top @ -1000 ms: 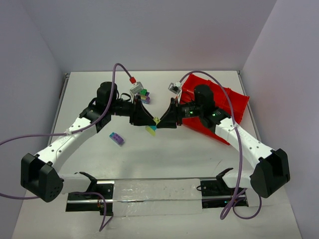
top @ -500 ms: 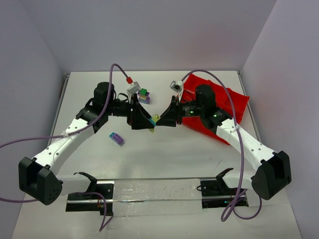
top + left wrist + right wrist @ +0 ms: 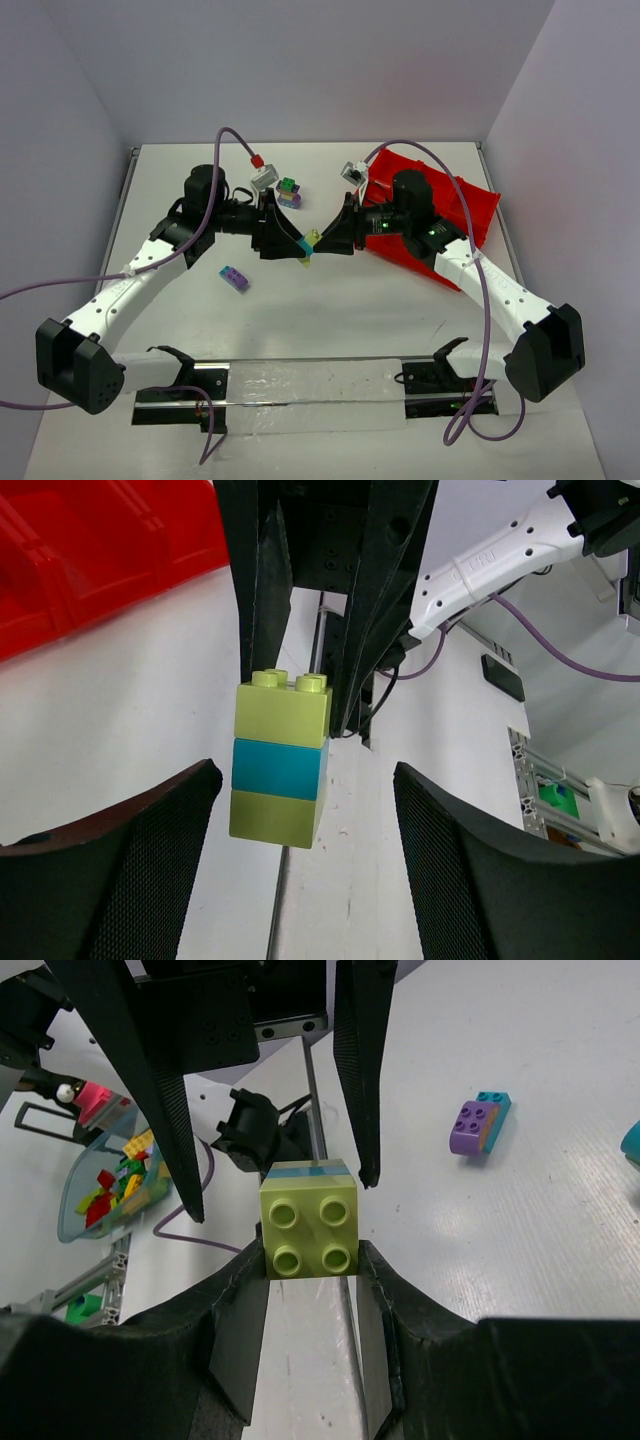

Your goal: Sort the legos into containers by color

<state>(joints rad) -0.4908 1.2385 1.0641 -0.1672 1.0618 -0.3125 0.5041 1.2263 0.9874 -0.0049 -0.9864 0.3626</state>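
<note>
A small lego stack (image 3: 280,770), yellow-green over teal over yellow-green, hangs above the table between the two arms. My right gripper (image 3: 310,1250) is shut on its studded yellow-green end brick (image 3: 308,1220). The other end sits between the fingers (image 3: 130,870) of my left gripper (image 3: 303,775), which is open, with a gap on each side. From above, the stack (image 3: 310,243) lies between the left gripper (image 3: 290,243) and the right gripper (image 3: 322,240). The red containers tray (image 3: 470,210) is at the right, behind the right arm.
A purple and teal lego (image 3: 233,278) lies on the table near the left arm. A green and purple clump (image 3: 288,192) stands behind the left gripper. A clear bowl of mixed bricks (image 3: 110,1180) shows at the left of the right wrist view.
</note>
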